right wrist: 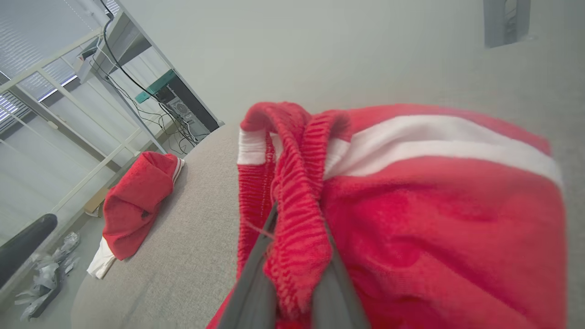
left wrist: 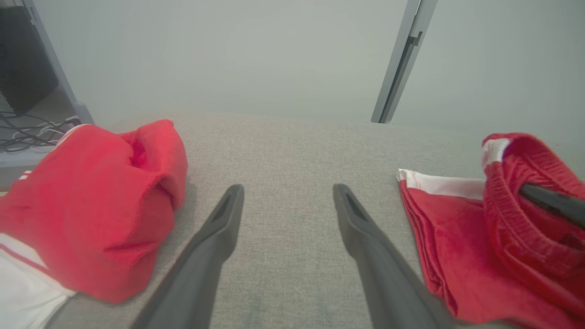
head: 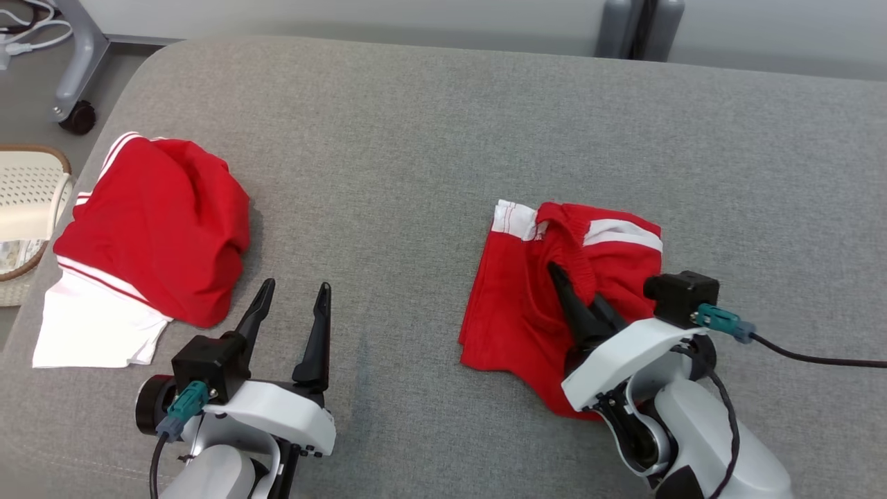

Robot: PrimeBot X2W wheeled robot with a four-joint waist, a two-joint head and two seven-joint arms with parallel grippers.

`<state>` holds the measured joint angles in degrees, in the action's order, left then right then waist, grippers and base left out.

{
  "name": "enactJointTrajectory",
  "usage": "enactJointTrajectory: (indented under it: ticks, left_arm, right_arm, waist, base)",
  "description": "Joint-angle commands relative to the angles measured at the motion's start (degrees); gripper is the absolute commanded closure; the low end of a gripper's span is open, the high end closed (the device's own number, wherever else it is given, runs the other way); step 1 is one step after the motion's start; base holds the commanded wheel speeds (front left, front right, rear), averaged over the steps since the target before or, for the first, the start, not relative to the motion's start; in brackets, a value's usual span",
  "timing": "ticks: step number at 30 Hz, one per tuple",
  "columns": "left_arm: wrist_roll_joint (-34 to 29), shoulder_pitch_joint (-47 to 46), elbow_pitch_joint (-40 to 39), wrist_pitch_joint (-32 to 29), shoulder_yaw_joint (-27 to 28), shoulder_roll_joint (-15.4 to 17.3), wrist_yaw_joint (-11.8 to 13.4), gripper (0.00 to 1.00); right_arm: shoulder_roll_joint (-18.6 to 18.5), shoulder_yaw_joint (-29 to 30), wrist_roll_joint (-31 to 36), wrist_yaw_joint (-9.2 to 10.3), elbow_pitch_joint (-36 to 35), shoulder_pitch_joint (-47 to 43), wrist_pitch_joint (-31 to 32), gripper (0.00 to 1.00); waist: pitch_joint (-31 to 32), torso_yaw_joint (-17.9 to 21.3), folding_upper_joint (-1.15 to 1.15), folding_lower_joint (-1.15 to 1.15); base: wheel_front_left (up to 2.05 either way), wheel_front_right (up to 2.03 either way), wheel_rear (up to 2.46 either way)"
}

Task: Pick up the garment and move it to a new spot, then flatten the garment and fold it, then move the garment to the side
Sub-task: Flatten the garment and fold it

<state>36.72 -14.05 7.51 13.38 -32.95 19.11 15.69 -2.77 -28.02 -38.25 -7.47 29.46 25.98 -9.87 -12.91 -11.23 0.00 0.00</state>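
The garment (head: 533, 305) is a pair of red shorts with white stripes, lying crumpled on the grey cushioned surface (head: 429, 125) at the centre right. My right gripper (head: 565, 277) is shut on its ribbed red waistband (right wrist: 297, 228), which bunches between the two fingers in the right wrist view. The left wrist view shows the garment (left wrist: 461, 256) at the right. My left gripper (head: 294, 291) stands open over bare grey fabric, between the two red heaps, with nothing between its fingers (left wrist: 215, 228).
A second red and white garment (head: 149, 235) lies heaped near the surface's left edge. Beyond that edge stands a woven basket (head: 28, 201). A wheeled metal frame (head: 76, 90) is on the floor at the far left. Bare grey surface stretches across the back.
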Motion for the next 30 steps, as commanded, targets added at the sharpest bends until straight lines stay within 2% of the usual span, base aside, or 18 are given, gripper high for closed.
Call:
enactJointTrajectory:
  ticks: [1, 8, 12, 15, 17, 20, 25, 30]
  left_arm:
    - [-0.3, -1.0, 0.3, 0.3, -0.1, -0.1, -0.3, 0.00]
    - [-0.2, -1.8, 0.9, 0.4, -0.4, -0.5, -0.6, 0.00]
    - [-0.2, -1.7, 1.2, 0.6, -0.3, -0.6, -0.7, 0.00]
    - [0.0, -1.6, 1.3, 0.7, -0.1, -0.4, -0.6, 0.00]
    - [0.0, -1.6, 1.3, 0.7, 0.1, -0.2, -0.4, 0.00]
    - [0.0, -1.6, 0.9, 0.7, 0.5, 0.4, 0.0, 0.00]
    - [0.3, -1.1, 0.2, 0.7, 1.5, 1.3, 0.6, 0.00]
    - [0.3, -0.5, -0.6, 0.8, 2.5, 2.6, 1.4, 0.00]
  right_arm:
    - [-0.2, -1.9, -2.6, -0.05, 1.4, 1.6, -1.2, 0.00]
    - [-0.3, -9.0, -7.6, -0.05, 4.4, 5.1, -3.4, 0.00]
    - [-0.1, -14.5, -10.8, -0.05, 3.5, 6.5, -4.2, 0.00]
    - [-0.3, -18.1, -10.1, -0.05, 1.9, 7.9, -4.8, 0.00]
    - [-0.3, -18.1, -8.3, -0.04, 1.2, 8.2, -5.1, 0.00]
    - [-0.3, -14.8, -3.4, -0.05, -1.1, 7.6, -5.4, 0.00]
    - [-1.5, -3.9, 6.4, -0.04, -8.1, 1.5, -5.3, 0.00]
    - [-1.6, 6.5, 12.5, -0.04, -13.7, -5.3, -5.3, 0.00]
  waist:
    - [-0.3, -0.4, 0.00, 0.00]
    - [-0.9, -0.6, 0.00, 0.00]
    - [-1.1, -0.4, 0.00, 0.00]
    - [-1.0, 0.2, 0.00, 0.00]
    - [-0.9, 0.9, 0.00, 0.00]
    - [-0.5, 2.1, 0.00, 0.00]
    - [0.7, 4.2, 0.00, 0.00]
    - [2.0, 6.3, 0.00, 0.00]
  base:
    - [0.00, 0.00, 0.00]
    - [0.00, 0.00, 0.00]
    - [0.00, 0.00, 0.00]
    - [0.00, 0.00, 0.00]
    - [0.00, 0.00, 0.00]
    - [0.00, 0.00, 0.00]
    - [0.00, 0.00, 0.00]
    - [0.00, 0.00, 0.00]
